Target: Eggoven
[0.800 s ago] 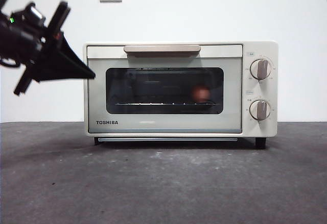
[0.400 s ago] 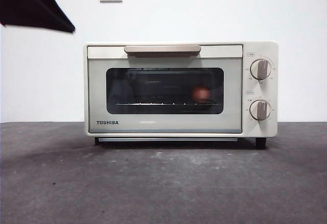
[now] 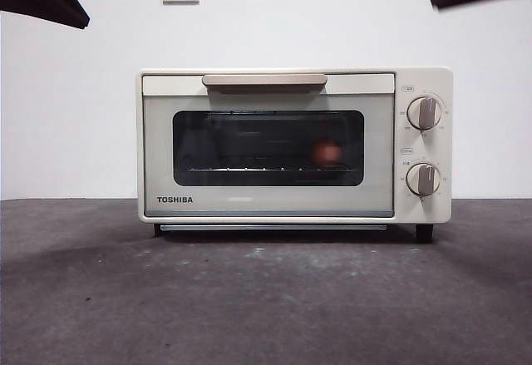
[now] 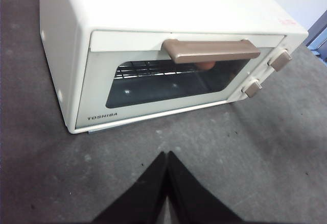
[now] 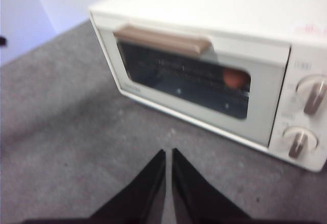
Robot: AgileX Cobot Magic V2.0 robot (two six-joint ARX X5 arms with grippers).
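Withdrawn end effector [image 4: 167, 158] (TOSHIBA oven [image 3: 294, 145])

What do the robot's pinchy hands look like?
Both are plain black. The left gripper has two smooth, flat fingers that taper to narrow tips, like a pointed beak. The right gripper looks the same. No cables, stickers or writing show on them here.

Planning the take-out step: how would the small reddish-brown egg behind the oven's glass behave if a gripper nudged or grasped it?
The small reddish-brown egg looks round and smooth, so it would likely roll along the wire rack if nudged. Its smooth shell may slip between hard jaws. Probably light and fragile, so squeeze gently. The cream toaster oven's door is shut, so it must be opened first.
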